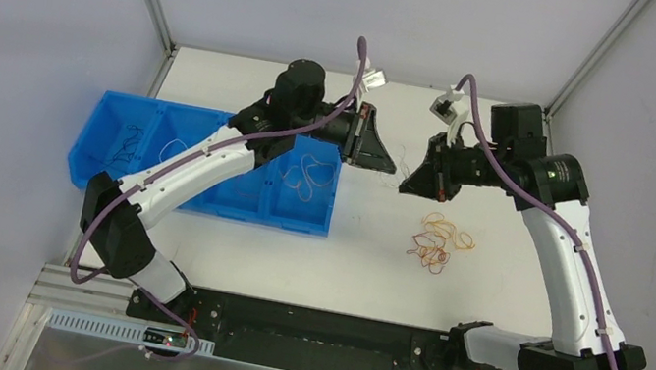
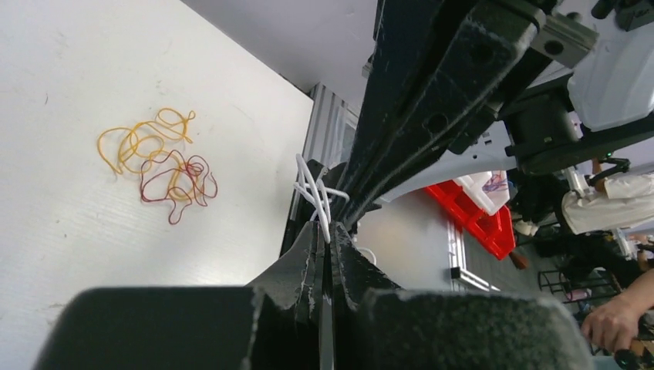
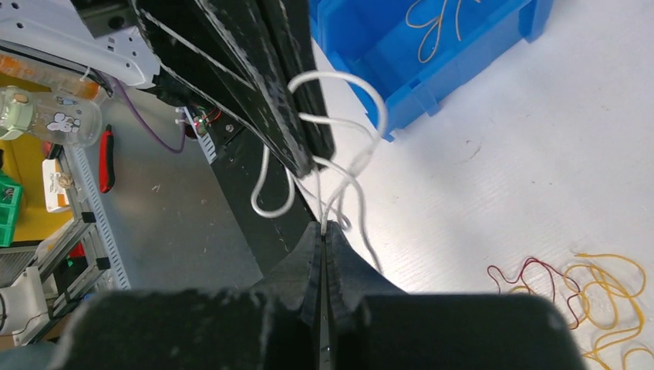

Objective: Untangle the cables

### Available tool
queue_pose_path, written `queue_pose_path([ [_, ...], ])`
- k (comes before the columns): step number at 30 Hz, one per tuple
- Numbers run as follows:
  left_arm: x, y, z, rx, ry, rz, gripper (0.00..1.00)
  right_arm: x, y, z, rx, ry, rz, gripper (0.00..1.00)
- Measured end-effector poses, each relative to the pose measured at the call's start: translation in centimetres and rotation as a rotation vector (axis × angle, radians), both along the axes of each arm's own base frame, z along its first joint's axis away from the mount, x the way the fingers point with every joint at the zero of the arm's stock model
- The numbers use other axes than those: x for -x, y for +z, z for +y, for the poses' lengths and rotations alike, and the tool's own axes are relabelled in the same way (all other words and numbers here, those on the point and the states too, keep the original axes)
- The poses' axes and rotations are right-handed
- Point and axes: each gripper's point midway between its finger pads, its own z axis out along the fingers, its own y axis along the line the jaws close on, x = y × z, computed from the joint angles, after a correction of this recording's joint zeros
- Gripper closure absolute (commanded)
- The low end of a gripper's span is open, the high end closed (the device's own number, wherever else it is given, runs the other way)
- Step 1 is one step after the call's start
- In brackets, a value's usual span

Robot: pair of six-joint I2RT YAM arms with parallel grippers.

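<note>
Left gripper: my left gripper (image 2: 327, 240) has its jaws pressed together, pinching a loop of the thin white curly cable (image 2: 315, 193).
Right gripper: my right gripper (image 3: 324, 231) is clamped on the same white cable, tip almost meeting the left one's above the middle of the white table (image 1: 362, 260).
Cable: it curls in several crossed loops between the two tips. One strand trails downward, and I cannot tell whether it reaches the table.
Risk, knot: if I draw the tips apart while the loops cross, they may cinch tight instead of opening.
Risk, slip: so thin a wire could slide out of either pinch under tension.
Risk, contact: the fingertips sit so near each other that a small twist could knock them together.
Beyond: the loose tangle of orange, yellow and dark red cables (image 1: 439, 242) lies right of the table's middle. The blue plastic bin (image 1: 202, 202) stands by the left edge.
Left arm pose: it reaches over the bin, fingers pointing right.
Right arm pose: it bends near the right edge, fingers pointing left.
</note>
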Motion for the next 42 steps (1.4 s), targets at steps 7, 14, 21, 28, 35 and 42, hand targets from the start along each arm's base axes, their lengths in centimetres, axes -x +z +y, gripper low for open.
queue_pose_path([
  [7, -3.6, 0.3, 5.3, 0.009, 0.100, 0.017, 1.00, -1.4, -0.3, -0.2, 0.004, -0.029, -0.046, 1.00],
  [14, -10.2, 0.6, 16.8, -0.057, 0.437, -0.033, 1.00, -2.3, -2.4, -3.3, 0.087, -0.144, 0.022, 0.59],
  [21, -12.2, 0.3, 31.4, -0.277, 0.825, -0.065, 1.00, -2.5, -3.4, -3.9, 0.127, -0.166, 0.058, 0.12],
  [28, -9.6, -6.4, 42.0, -0.643, 1.065, 0.075, 0.96, -4.4, -5.8, -5.2, 0.224, -0.226, 0.102, 0.08],
  [35, -9.4, -13.6, 46.7, -0.884, 1.052, 0.244, 0.24, -6.2, -10.2, -8.9, 0.365, -0.318, 0.188, 0.11],
  [42, -11.2, -13.6, 43.9, -0.862, 0.951, 0.239, 0.14, -5.4, -19.3, -16.5, 0.595, -0.430, 0.415, 0.19],
])
